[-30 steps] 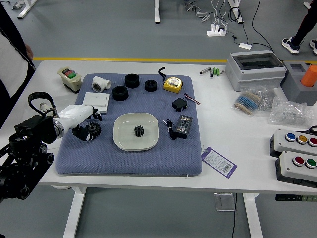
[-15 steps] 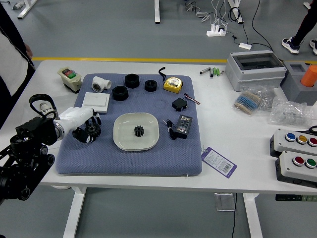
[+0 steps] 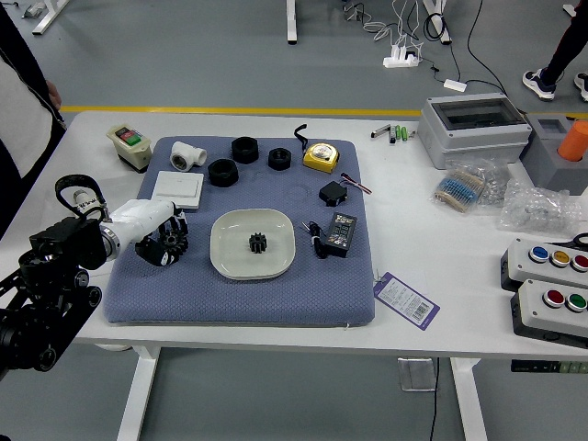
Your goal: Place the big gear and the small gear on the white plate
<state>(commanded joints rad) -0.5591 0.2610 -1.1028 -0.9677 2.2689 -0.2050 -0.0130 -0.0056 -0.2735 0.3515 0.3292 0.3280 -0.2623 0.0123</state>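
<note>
My left hand (image 3: 163, 237), with a white back and black fingers, reaches in low over the left part of the blue mat. Its fingers are curled around the big black gear (image 3: 173, 241), touching it from both sides and hiding part of it. The small black gear (image 3: 258, 243) lies near the middle of the white plate (image 3: 225, 262), to the right of the hand. My right hand is out of view.
Behind the hand lie a white box (image 3: 178, 189), a white pipe fitting (image 3: 187, 156) and black rings (image 3: 223, 172). Right of the plate are a black adapter (image 3: 341, 234) and a tape measure (image 3: 321, 157). A person stands at the far left.
The left hand's upper fingers have curled downward onto the big gear, closing around it. The gear, the plate and the small gear look unmoved.
</note>
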